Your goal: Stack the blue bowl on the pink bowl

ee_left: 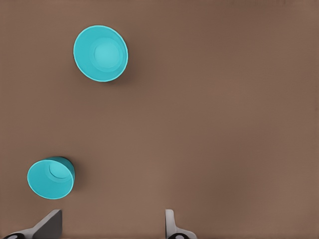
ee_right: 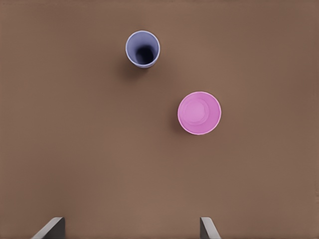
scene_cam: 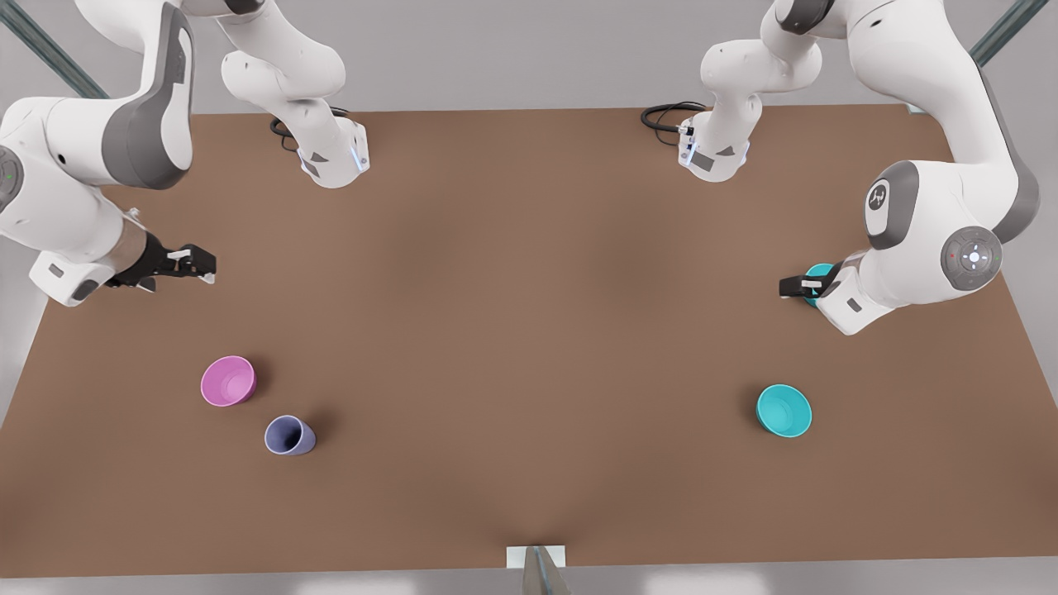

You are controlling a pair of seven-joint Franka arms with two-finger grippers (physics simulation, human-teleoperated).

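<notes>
Teal blue bowl (scene_cam: 783, 410) upright on brown table (scene_cam: 512, 347), front view's right, well apart from pink bowl (scene_cam: 227, 381) beside lavender cup (scene_cam: 288, 435). Left gripper (scene_cam: 791, 287) spread wide near second teal bowl (scene_cam: 820, 273); right gripper (scene_cam: 207, 266) likewise spread, waiting.

The table (scene_cam: 529, 330) looks matt brown, smooth, like board; the pink bowl (scene_cam: 228, 381) and the lavender cup (scene_cam: 289, 435) look like smooth plastic with a soft sheen; both teal bowls (scene_cam: 784, 411) (ee_left: 50, 178) look the same, plain and satiny; the arms (scene_cam: 934, 74) wear glossy white shells with grey matt panels; a black cable (scene_cam: 665, 116) looks rubbery.
</notes>
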